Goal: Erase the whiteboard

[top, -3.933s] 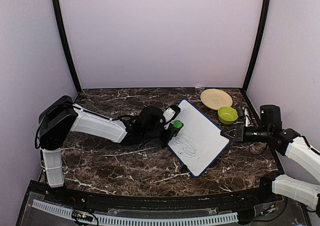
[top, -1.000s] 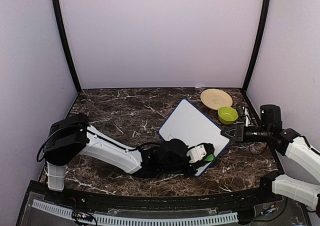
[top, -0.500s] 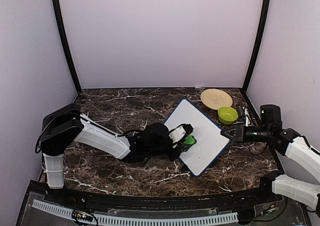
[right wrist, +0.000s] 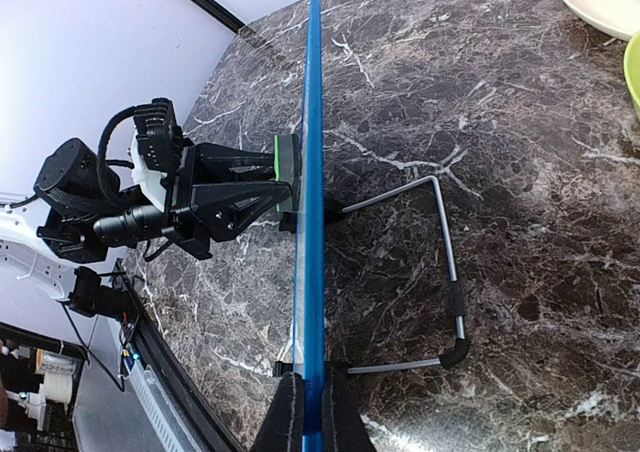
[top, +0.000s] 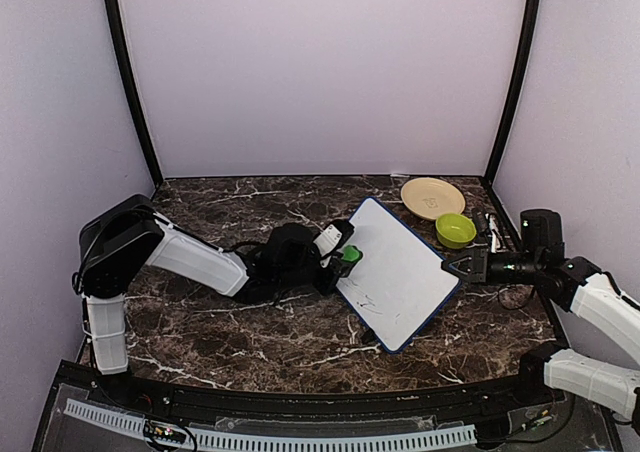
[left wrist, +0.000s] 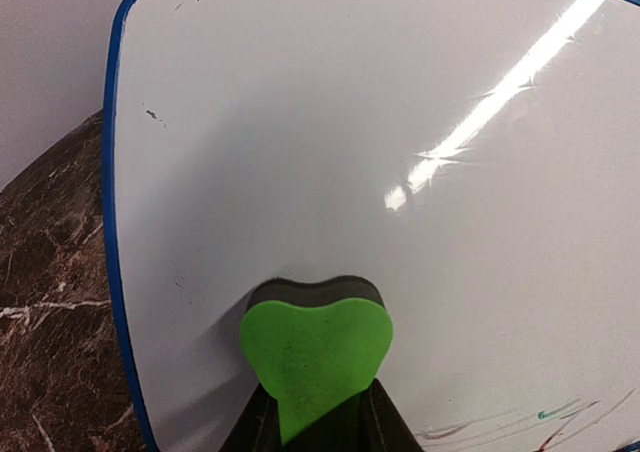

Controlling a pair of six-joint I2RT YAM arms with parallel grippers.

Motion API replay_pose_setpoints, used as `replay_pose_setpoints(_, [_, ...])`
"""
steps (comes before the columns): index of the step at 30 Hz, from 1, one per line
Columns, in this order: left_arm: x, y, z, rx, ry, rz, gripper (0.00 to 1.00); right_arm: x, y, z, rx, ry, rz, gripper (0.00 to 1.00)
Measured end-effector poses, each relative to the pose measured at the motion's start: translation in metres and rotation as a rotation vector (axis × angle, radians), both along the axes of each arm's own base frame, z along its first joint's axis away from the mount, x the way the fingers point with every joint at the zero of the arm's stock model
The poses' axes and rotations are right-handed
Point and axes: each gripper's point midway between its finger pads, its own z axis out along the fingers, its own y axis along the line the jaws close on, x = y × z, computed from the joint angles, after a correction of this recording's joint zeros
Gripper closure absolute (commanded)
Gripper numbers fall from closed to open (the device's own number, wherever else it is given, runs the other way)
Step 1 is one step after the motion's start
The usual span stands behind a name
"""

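The whiteboard (top: 400,262), white with a thin blue frame, stands tilted at centre right of the marble table. My left gripper (top: 343,257) is shut on a green eraser (top: 351,255) and presses it flat against the board's left part. The left wrist view shows the eraser (left wrist: 316,352) on the white surface (left wrist: 400,122) and faint pen marks (left wrist: 560,412) at lower right. My right gripper (top: 455,268) is shut on the board's right edge. From the right wrist the board is edge-on (right wrist: 313,172), with my fingers (right wrist: 289,417) on both sides of its frame.
A tan plate (top: 432,196) and a green bowl (top: 455,229) lie at the back right, behind the board. A wire stand (right wrist: 447,272) props the board from behind. The enclosure's walls close in the left, back and right sides.
The left gripper has carried the eraser from the board's near corner up to its left edge. The dark scribble seen earlier is mostly gone. The right arm has not moved.
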Motion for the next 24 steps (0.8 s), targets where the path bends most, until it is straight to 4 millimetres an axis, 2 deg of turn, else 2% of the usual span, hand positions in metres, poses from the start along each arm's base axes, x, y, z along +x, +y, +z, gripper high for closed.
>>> replay_pose_setpoints(5, [0.002, 0.001, 0.0, 0.0, 0.001, 0.011, 1.0, 0.0, 0.0, 0.0, 0.0, 0.0, 0.0, 1.0])
replay_pose_setpoints(11, [-0.017, -0.015, 0.003, 0.048, -0.06, -0.037, 1.0, 0.0, 0.0, 0.0, -0.001, 0.001, -0.001, 1.0])
replay_pose_setpoints(14, [-0.043, -0.037, 0.008, 0.06, -0.097, -0.103, 1.0, 0.0, 0.0, 0.0, 0.0, 0.001, 0.0, 1.0])
replay_pose_setpoints(21, [-0.124, -0.099, 0.02, 0.043, -0.146, -0.303, 1.0, 0.0, 0.0, 0.0, -0.001, -0.002, 0.001, 1.0])
replay_pose_setpoints(24, [-0.149, -0.115, 0.019, 0.04, -0.151, -0.363, 1.0, 0.0, 0.0, 0.0, -0.001, -0.004, 0.003, 1.0])
